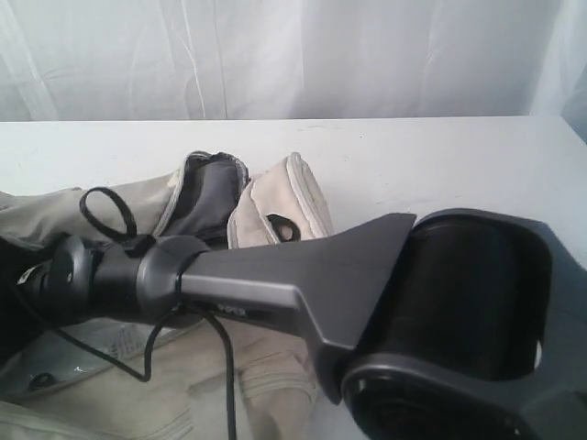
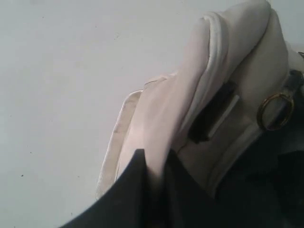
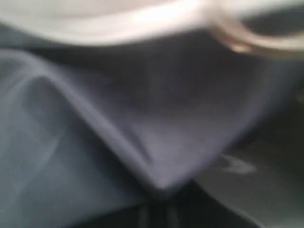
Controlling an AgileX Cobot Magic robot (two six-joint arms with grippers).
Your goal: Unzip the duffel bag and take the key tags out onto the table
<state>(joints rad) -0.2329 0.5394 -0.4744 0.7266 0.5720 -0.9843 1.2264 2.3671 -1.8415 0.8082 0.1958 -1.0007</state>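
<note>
The cream duffel bag (image 1: 275,215) lies on the white table (image 1: 440,165), its mouth open on grey lining (image 1: 209,197). In the left wrist view my left gripper (image 2: 156,159) is shut on a fold of the bag's cream fabric (image 2: 190,104), close to a brass strap ring (image 2: 273,111). My right arm (image 1: 275,284) reaches across to the left, and its end goes down into the bag. The blurred right wrist view shows a cream edge and a ring above grey lining (image 3: 156,118), which peaks at my right gripper (image 3: 159,206); the jaws look shut. Whether lining is pinched I cannot tell. The key tags are hidden.
A black cable loop (image 1: 105,215) rises from the right arm's wrist, and another cable (image 1: 225,367) hangs over the bag. Bare white tabletop (image 2: 57,95) lies beside the bag's end. A white curtain (image 1: 275,55) closes the back.
</note>
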